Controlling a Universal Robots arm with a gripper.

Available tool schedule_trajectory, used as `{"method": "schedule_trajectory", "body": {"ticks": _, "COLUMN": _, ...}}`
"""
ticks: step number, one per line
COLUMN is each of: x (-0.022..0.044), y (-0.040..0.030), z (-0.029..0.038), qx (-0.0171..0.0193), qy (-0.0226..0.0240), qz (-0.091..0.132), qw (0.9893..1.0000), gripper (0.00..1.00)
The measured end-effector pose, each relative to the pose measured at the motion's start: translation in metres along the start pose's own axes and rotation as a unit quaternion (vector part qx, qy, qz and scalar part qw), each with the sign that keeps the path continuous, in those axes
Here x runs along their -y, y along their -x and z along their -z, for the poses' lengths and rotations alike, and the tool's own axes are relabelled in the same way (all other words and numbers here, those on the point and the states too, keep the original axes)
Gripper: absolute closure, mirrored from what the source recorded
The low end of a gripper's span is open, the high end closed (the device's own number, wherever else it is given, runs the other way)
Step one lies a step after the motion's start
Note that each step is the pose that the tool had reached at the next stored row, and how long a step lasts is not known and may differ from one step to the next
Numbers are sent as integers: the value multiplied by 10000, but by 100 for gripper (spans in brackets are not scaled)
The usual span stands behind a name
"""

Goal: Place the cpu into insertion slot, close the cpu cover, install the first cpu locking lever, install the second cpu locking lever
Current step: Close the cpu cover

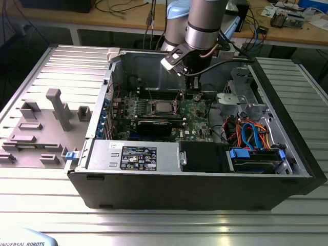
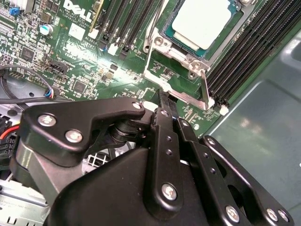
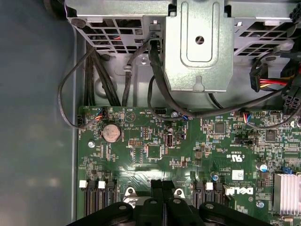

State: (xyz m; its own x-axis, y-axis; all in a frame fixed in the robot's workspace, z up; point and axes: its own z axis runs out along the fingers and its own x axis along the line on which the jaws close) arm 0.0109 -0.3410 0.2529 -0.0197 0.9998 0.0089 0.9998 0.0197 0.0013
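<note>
The cpu (image 2: 201, 22) lies flat in the insertion slot (image 2: 165, 32), its silver top showing clear of the cpu cover (image 2: 196, 65), which stands open. A thin metal locking lever (image 2: 205, 88) runs along one side of the socket. My gripper (image 2: 162, 96) is shut with nothing seen between its black fingers (image 2: 165, 123), and their tips are just off the socket's edge by the silver bracket. In the exterior view the gripper (image 1: 193, 93) hangs inside the case, to the exterior view's right of the cpu (image 1: 163, 106). In the first wrist view the fingertips (image 3: 157, 184) hover over the green motherboard (image 3: 141, 155).
Long black memory slots (image 2: 244, 52) flank the socket. A metal drive cage (image 3: 197, 47) with black cables (image 3: 155, 70) stands beyond the board. The case wall (image 1: 179, 187), power supply (image 1: 134, 155) and coloured cables (image 1: 251, 134) ring the work area. Grey fixtures (image 1: 60, 108) sit outside.
</note>
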Motion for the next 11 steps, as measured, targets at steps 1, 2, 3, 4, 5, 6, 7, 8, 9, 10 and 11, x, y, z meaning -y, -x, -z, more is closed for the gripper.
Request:
{"method": "schedule_trajectory", "body": {"ticks": 1, "x": 2, "y": 0, "z": 0, "qx": 0, "qy": 0, "qz": 0, "qw": 10000, "gripper": 89}}
{"method": "schedule_trajectory", "body": {"ticks": 2, "x": 4, "y": 0, "z": 0, "qx": 0, "qy": 0, "qz": 1, "qw": 10000, "gripper": 89}}
{"method": "schedule_trajectory", "body": {"ticks": 3, "x": 6, "y": 0, "z": 0, "qx": 0, "qy": 0, "qz": 1, "qw": 10000, "gripper": 89}}
{"method": "schedule_trajectory", "body": {"ticks": 4, "x": 8, "y": 0, "z": 0, "qx": 0, "qy": 0, "qz": 0, "qw": 10000, "gripper": 89}}
{"method": "schedule_trajectory", "body": {"ticks": 5, "x": 11, "y": 0, "z": 0, "qx": 0, "qy": 0, "qz": 0, "qw": 10000, "gripper": 89}}
{"method": "schedule_trajectory", "body": {"ticks": 6, "x": 13, "y": 0, "z": 0, "qx": 0, "qy": 0, "qz": 0, "qw": 10000, "gripper": 89}}
{"method": "schedule_trajectory", "body": {"ticks": 7, "x": 15, "y": 0, "z": 0, "qx": 0, "qy": 0, "qz": 0, "qw": 10000, "gripper": 89}}
{"method": "schedule_trajectory", "body": {"ticks": 8, "x": 17, "y": 0, "z": 0, "qx": 0, "qy": 0, "qz": 0, "qw": 10000, "gripper": 89}}
{"method": "schedule_trajectory", "body": {"ticks": 9, "x": 19, "y": 0, "z": 0, "qx": 0, "qy": 0, "qz": 0, "qw": 10000, "gripper": 89}}
{"method": "schedule_trajectory", "body": {"ticks": 10, "x": 22, "y": 0, "z": 0, "qx": 0, "qy": 0, "qz": 0, "qw": 10000, "gripper": 89}}
{"method": "schedule_trajectory", "body": {"ticks": 11, "x": 25, "y": -1, "z": 0, "qx": 0, "qy": 0, "qz": 0, "qw": 10000, "gripper": 89}}
